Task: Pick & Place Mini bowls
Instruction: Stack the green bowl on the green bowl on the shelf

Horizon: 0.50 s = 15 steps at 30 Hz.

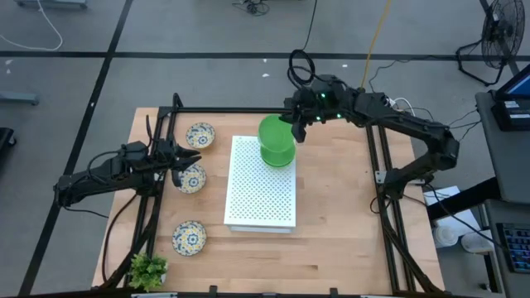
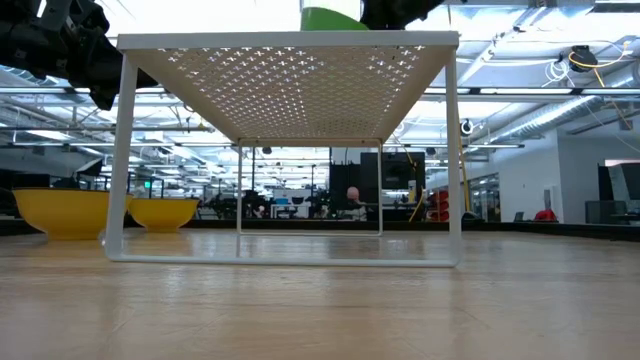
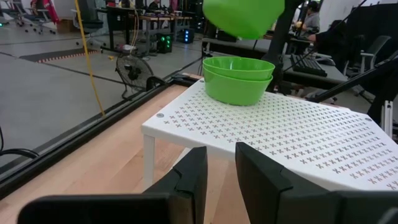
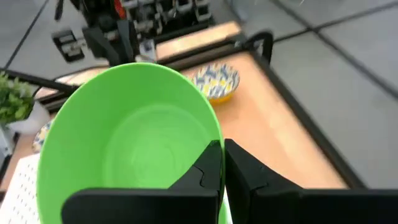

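Two plain green mini bowls (image 3: 238,79) sit nested on the far end of the white perforated board (image 1: 261,194). A third green bowl (image 3: 244,15) hangs just above them, with my right gripper (image 4: 222,167) shut on it. Three cream patterned mini bowls (image 1: 199,134), (image 1: 190,178), (image 1: 189,237) rest on the wooden table left of the board. My left gripper (image 3: 219,180) hovers over the middle patterned bowl, fingers apart with nothing between them, pointing toward the board. My right gripper pinches the green bowl's rim (image 4: 208,144) between its two fingers, one finger inside the bowl and one outside. The fingers come slanting down from the table's far right side. The bowl is lifted clear above the nested pair and tilted.
The board stands on thin white legs (image 2: 125,160) above the table. A small leafy plant (image 1: 147,271) is at the near left corner. A black frame rail (image 1: 248,110) runs around the table. Bare wood lies near and right of the board.
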Tool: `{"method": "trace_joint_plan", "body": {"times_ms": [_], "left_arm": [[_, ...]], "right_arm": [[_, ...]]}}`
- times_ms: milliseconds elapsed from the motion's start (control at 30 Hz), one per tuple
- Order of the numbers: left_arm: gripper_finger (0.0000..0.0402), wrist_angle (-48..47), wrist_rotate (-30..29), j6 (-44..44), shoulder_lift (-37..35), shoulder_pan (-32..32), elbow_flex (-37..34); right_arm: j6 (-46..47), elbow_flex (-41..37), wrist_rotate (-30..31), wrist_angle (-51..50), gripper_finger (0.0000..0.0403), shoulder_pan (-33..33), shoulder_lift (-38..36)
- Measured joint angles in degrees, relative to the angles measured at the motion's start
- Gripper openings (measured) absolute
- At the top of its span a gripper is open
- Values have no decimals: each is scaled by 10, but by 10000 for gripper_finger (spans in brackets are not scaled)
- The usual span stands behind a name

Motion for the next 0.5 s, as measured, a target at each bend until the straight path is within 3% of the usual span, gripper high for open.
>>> {"method": "trace_joint_plan", "body": {"times_ms": [500], "left_arm": [[88, 0, 0, 0, 0, 0, 0]], "right_arm": [[-24, 0, -9, -60, 0, -5, 27]]}}
